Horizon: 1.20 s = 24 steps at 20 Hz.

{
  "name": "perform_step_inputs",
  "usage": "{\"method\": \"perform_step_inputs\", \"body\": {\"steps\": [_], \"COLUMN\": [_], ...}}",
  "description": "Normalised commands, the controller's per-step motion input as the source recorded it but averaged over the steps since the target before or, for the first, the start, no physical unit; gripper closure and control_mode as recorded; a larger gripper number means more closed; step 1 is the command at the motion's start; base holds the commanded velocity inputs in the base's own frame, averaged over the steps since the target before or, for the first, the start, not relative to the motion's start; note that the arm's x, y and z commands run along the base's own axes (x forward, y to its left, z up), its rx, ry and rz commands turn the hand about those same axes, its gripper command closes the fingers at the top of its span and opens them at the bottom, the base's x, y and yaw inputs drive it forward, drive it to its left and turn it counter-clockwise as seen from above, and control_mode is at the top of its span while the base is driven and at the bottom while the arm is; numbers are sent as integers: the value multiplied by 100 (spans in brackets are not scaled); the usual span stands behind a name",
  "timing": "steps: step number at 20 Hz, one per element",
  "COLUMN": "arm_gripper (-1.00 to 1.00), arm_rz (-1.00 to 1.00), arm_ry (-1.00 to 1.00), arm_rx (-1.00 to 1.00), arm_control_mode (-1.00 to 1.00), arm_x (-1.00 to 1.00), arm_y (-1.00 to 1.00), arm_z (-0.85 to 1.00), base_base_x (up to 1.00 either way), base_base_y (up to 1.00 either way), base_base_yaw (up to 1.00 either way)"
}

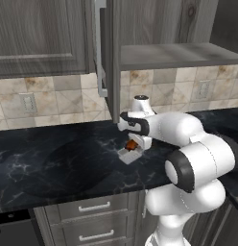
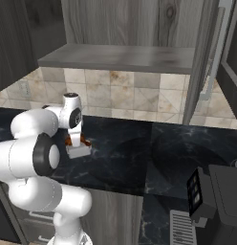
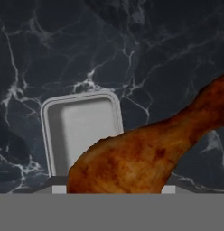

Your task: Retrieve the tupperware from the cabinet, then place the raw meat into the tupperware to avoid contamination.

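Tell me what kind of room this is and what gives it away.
A home kitchen, rendered: a dark marble counter with a tiled backsplash, wood-grain wall cabinet standing open, drawers below, and a drumstick above a small plastic tupperware.

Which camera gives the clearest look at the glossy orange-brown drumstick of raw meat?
The hand view: the glossy orange-brown drumstick looms large above the pale grey plastic tupperware. Both base views show a small orange speck under the hand.
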Motion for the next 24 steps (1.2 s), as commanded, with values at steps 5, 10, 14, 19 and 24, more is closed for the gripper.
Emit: {"method": "perform_step_inputs", "body": {"steps": [5, 10, 14, 19, 24], "arm_gripper": [100, 100, 100, 100, 100], "arm_rz": [4, 2, 2, 1, 0], "arm_ry": [0, -3, -2, 3, 3], "arm_rx": [-2, -1, -1, -2, -2], "arm_control_mode": [-100, -100, -100, -100, -100], "arm_x": [-11, 11, 17, 8, 7], "arm_y": [-3, -2, 0, -3, -3], "arm_z": [-25, -7, -4, -26, -26], "base_base_x": [0, 0, 0, 0, 0], "base_base_y": [0, 0, 0, 0, 0], "base_base_yaw": [0, 0, 0, 0, 0]}}
